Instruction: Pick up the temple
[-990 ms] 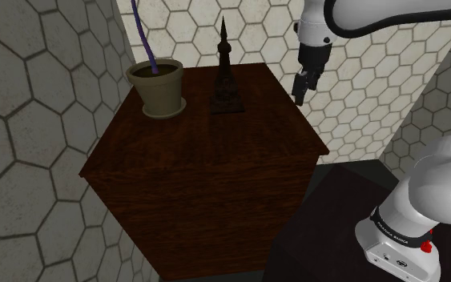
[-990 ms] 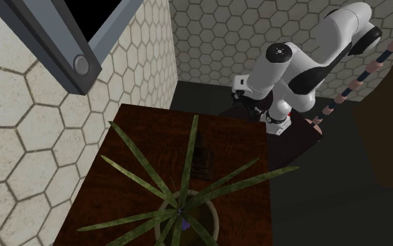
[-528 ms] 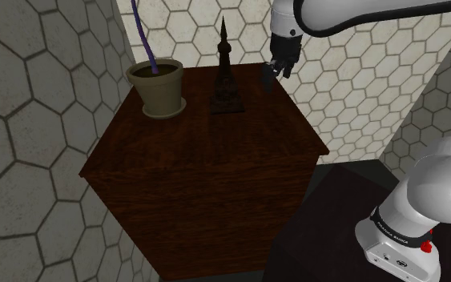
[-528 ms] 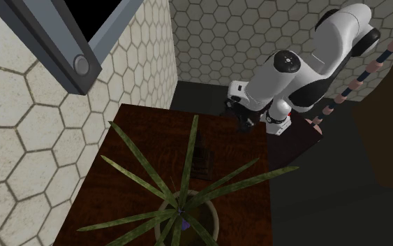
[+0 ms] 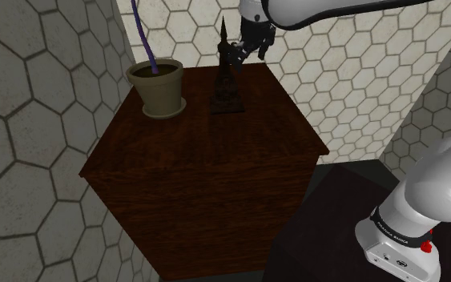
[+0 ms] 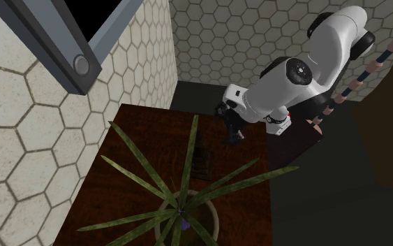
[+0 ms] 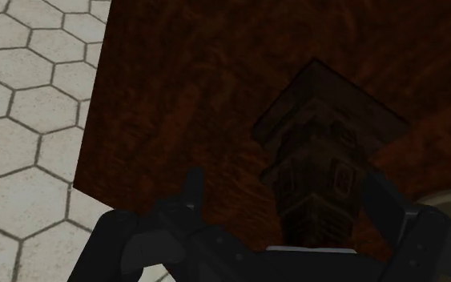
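We find the temple (image 5: 227, 90) upright near the table's (image 5: 199, 184) wall-side edge, beside the pot (image 5: 159, 90). The gripper (image 7: 287, 199) stands wide open astride its spire, off-centre and untouching. We advise centring and descending before closing.

End effector (image 5: 244, 53) swung leftward in shoulder view, now at temple (image 5: 227, 86) spire.

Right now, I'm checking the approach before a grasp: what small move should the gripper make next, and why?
Probably nudge the gripper slightly toward the plant pot. Its fingers stand open with the dark temple between them, untouched but nearer one finger; centring it first should give an even close.
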You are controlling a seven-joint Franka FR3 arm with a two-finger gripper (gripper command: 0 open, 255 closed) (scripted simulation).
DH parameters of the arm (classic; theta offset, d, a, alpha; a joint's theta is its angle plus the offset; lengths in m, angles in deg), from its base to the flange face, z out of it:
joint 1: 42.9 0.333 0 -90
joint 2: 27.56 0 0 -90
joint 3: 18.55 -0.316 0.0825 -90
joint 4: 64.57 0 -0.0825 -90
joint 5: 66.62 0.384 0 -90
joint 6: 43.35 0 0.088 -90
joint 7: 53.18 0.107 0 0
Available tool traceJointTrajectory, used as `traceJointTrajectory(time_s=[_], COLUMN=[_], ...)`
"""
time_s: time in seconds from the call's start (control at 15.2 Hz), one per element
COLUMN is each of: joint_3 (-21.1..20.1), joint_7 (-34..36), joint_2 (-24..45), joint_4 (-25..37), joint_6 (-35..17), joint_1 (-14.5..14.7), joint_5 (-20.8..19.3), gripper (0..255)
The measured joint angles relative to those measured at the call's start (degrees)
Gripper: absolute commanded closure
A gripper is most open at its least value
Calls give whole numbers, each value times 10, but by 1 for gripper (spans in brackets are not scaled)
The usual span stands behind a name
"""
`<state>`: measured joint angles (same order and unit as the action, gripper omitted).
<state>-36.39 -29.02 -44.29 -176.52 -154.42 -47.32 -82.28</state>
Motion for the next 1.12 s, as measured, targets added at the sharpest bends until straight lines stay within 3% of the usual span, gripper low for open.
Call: traceJointTrajectory(time_s=[0.53, 1.06, 1.12], joint_3=[-60, -59, -58], joint_7=[135, 166, 167], joint_2=[116, 115, 113], joint_4=[169, 118, 114], joint_6=[15, -34, -36], joint_1=[-12, -15, -15], joint_5=[-125, -140, -140], gripper=[0, 0, 255])
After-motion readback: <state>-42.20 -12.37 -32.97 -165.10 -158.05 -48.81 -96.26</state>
